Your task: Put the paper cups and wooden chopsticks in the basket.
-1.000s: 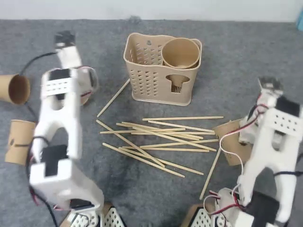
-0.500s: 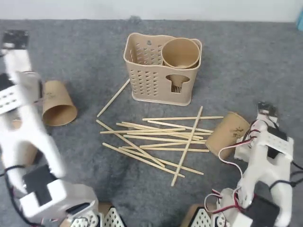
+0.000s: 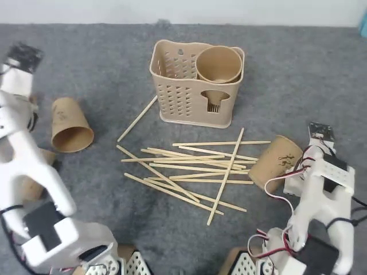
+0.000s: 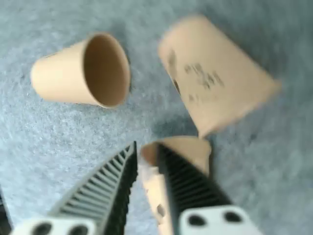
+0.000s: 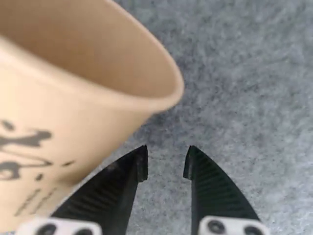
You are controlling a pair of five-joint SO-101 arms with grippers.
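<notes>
A paper cup [image 3: 218, 64] stands upright inside the basket [image 3: 172, 91], at its right end. The wooden chopsticks [image 3: 189, 169] lie in a loose, crisscrossed heap on the grey worktop [image 3: 298, 69] in front of the basket. A stray stick [image 3: 137, 118] lies at a slant just off the basket's left corner.

At the heap's right edge a right cup [image 3: 278, 160] lies on its side. My right tool [image 5: 166, 152] hangs just beside that cup's rim, its jaws a little apart and holding nothing. The right arm [image 3: 321, 189] rises from the near right corner.

Left of the heap, well apart from it, a left cup [image 3: 70, 125] lies on its side with its mouth toward the near edge.

My left tool [image 4: 146, 147] is raised over the worktop's left side, its jaws a narrow slit apart with nothing clamped between them. A near cup [image 4: 183, 147] lies right under the tips, and I cannot tell whether they touch it. Beyond it lie an open-mouthed cup [image 4: 83, 71] and a printed cup [image 4: 215, 83], both on their sides.
</notes>
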